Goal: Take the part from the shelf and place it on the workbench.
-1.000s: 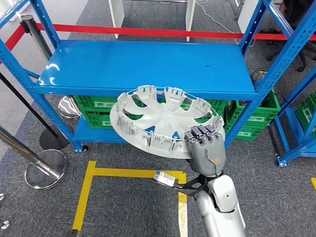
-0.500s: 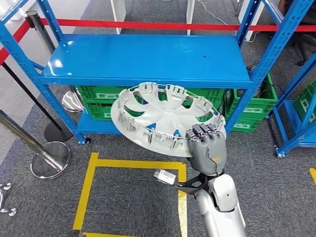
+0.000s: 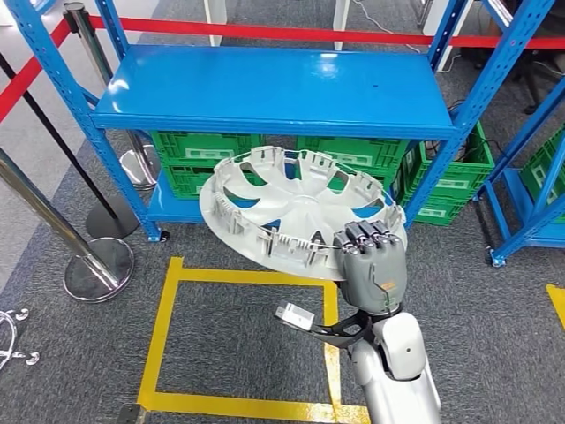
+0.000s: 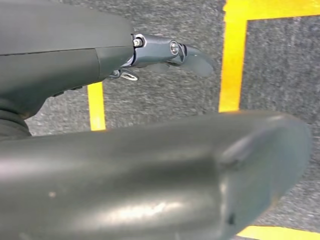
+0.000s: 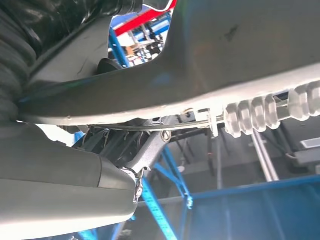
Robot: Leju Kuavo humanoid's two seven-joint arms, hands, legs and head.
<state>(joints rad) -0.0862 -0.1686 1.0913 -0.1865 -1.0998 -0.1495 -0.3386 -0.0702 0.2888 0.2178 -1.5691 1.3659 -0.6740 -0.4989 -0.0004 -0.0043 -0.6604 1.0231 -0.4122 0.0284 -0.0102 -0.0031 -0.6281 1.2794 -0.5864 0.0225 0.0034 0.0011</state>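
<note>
The part is a large silver wheel cover (image 3: 293,212), held roughly level and slightly tilted in front of the blue shelf (image 3: 267,88), clear of its top board. My right hand (image 3: 370,269) grips the cover's near right rim, fingers curled over the edge. In the right wrist view the cover's rim (image 5: 245,65) crosses just beyond my right hand (image 5: 56,190), with blue racking behind it. My left hand (image 4: 151,170) hangs over grey carpet, a finger (image 4: 166,50) stretched out, holding nothing.
Green crates (image 3: 199,146) sit under the shelf's top board. A yellow tape square (image 3: 167,327) marks the carpet below the cover. Metal stanchion bases (image 3: 99,269) stand at the left, a red barrier band (image 3: 267,34) runs behind, and another blue rack (image 3: 526,203) stands at the right.
The whole picture has shifted: my view has pulled back from the shelf and more of the yellow square shows. The wheel cover stays in my right hand, held the same way.
</note>
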